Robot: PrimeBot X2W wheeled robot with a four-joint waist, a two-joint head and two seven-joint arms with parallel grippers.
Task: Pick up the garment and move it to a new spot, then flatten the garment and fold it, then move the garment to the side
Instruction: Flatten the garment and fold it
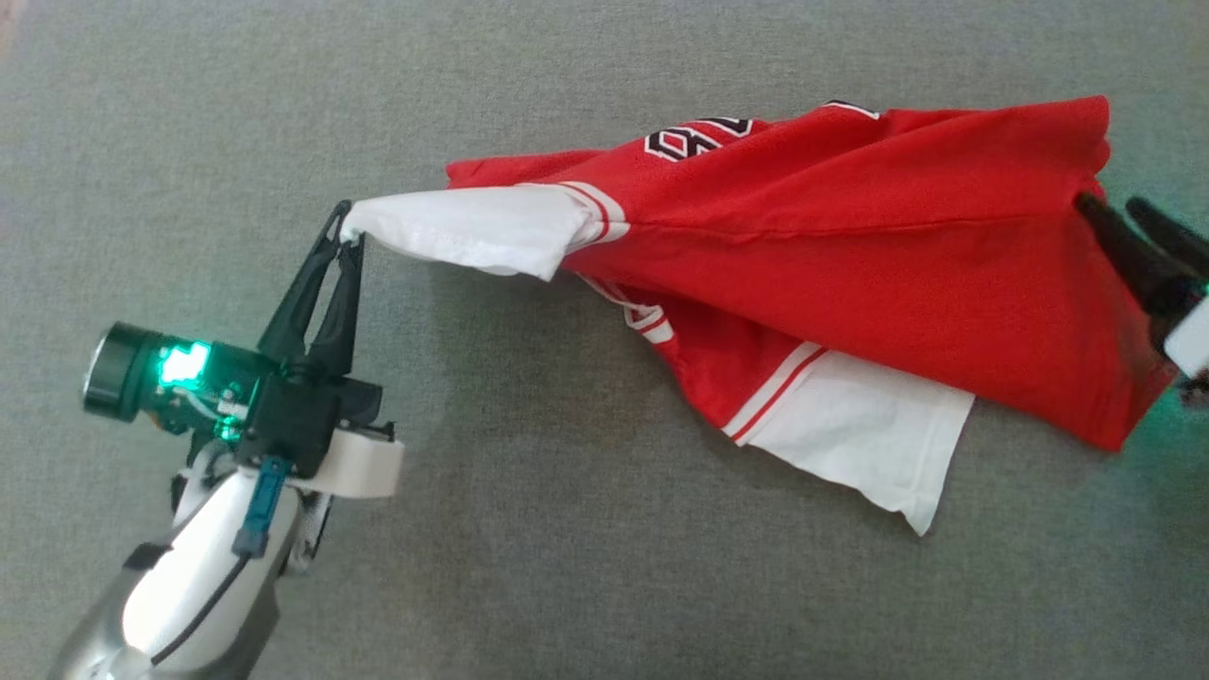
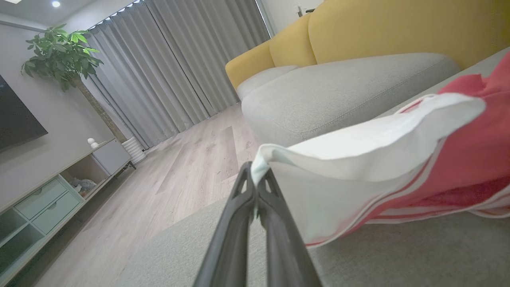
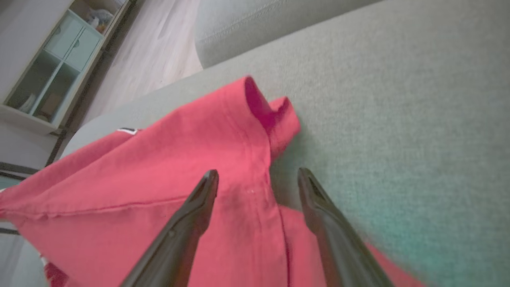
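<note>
Grey woven upholstered seat surface [image 1: 567, 586]: spans the head view and carries everything.

Red basketball jersey with white sleeve parts and white-red striped trim, i.e. the garment [image 1: 850, 246]: lies right of centre on the seat, bunched in long folds. Dark white-edged numerals partly show at its far edge.

Near white sleeve [image 1: 869, 444]: spread flat on the seat on the side towards the robot.

Far white sleeve [image 1: 472, 231]: stretched leftward to a taut point, raised off the seat, with a shadow beneath.

Left gripper [image 1: 345, 222]: dark fingers pressed together on that sleeve's tip. The left wrist view [image 2: 257, 175] shows the same pinch.

Right gripper [image 1: 1113, 206]: at the garment's right hem, jaws spread wide, nothing between them. In the right wrist view [image 3: 258, 177], one fingertip [image 3: 209, 179] lies over red cloth and the other beside the hem. Contact not discernible.
</note>
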